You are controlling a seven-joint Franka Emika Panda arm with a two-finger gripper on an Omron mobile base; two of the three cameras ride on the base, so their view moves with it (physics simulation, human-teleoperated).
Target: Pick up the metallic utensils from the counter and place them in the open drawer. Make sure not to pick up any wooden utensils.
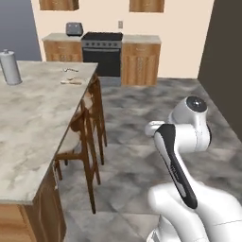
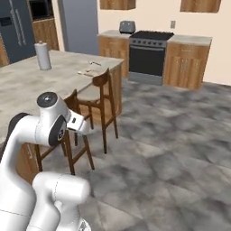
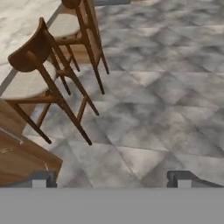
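The gripper hangs over the grey tiled floor, its two dark tips standing spread wide apart with nothing between them; beside it, at the lower left of the hand view, shows a corner of light-brown wood, though whether this is the drawer or the cabinet side cannot be told; just beyond stand two wooden bar stools with pale seats, tucked under the edge of the counter; the arm itself is folded up near the base, well apart from the utensils.

Farther along the marbled slab, near its far corner, lie the small utensils; the wooden utensils show as a short tan shape close to the counter's edge, and just behind them the metallic utensils appear as thin pale slivers, too small to tell knife from fork; in the right base view the same little cluster sits above the farther stool's back; all of it lies far ahead of the gripper, on the counter top while the gripper is low over the floor.

On the counter's far left stands a grey cylindrical canister; beyond it all, against the back wall, are a black stove and a toaster.
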